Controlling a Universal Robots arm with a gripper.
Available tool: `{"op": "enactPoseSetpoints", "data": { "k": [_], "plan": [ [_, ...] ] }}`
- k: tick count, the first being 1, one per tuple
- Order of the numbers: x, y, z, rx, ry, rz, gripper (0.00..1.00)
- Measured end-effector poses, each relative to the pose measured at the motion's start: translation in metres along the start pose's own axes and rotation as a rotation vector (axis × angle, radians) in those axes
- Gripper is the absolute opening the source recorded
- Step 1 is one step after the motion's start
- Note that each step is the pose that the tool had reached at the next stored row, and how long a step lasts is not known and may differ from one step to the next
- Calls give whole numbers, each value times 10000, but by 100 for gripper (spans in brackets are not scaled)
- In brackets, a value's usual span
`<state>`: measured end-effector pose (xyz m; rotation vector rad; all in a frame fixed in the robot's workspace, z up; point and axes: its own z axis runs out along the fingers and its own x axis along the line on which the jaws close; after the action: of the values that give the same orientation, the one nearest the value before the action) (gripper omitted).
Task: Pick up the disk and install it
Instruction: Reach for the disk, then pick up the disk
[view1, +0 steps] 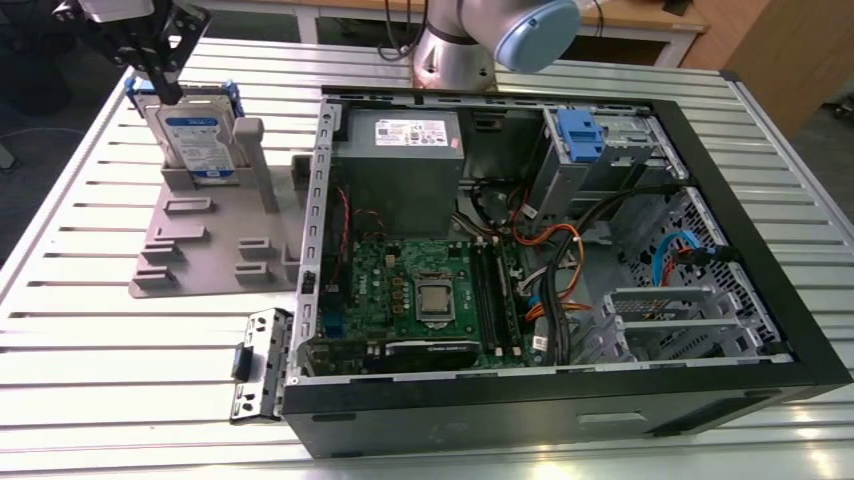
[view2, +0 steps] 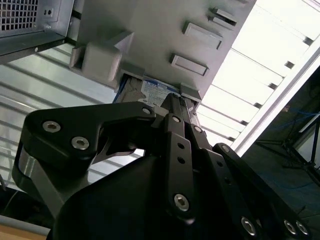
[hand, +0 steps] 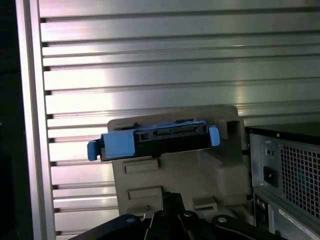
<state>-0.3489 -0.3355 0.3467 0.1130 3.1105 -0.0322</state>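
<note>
Slats of bright metal make up the counter (view1: 107, 400). Toward the exterior view's far left we see the disk (view1: 196, 140) standing upright on its edge in a slot of a grey plastic stand (view1: 214, 250). Its white-and-blue label faces the near side, and its blue rail frame runs along its edges. The pincer (view1: 170, 95) hangs just in front of it, its tip level with the disk's top edge. We cannot tell whether it touches the disk, but it is clenched shut.

In the first wrist view we look onto the disk's (hand: 155, 139) thin upper edge, with blue rail ends jutting out at both ends. The stand (hand: 175, 175) sits under it and the pincer (hand: 170, 197) is close by. In the second wrist view the pincer (view2: 172, 98) reaches to the disk's label (view2: 152, 91), with the stand (view2: 150, 35) beyond.

Just beside the stand, to the exterior view's right, an open computer case (view1: 534, 410) lies on its side. Inside we see a grey power supply box (view1: 398, 170) at the far left, a green motherboard (view1: 414, 290) nearer, and a grey drive cage with a blue latch (view1: 587, 135) at the far right. The arm's base (view1: 461, 40) stands beyond the case.
</note>
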Motion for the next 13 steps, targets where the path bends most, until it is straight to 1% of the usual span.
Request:
{"op": "enactPoseSetpoints", "data": {
  "k": [13],
  "plan": [
    [2, 10, 9, 0, -1, 0, 10]
  ]
}}
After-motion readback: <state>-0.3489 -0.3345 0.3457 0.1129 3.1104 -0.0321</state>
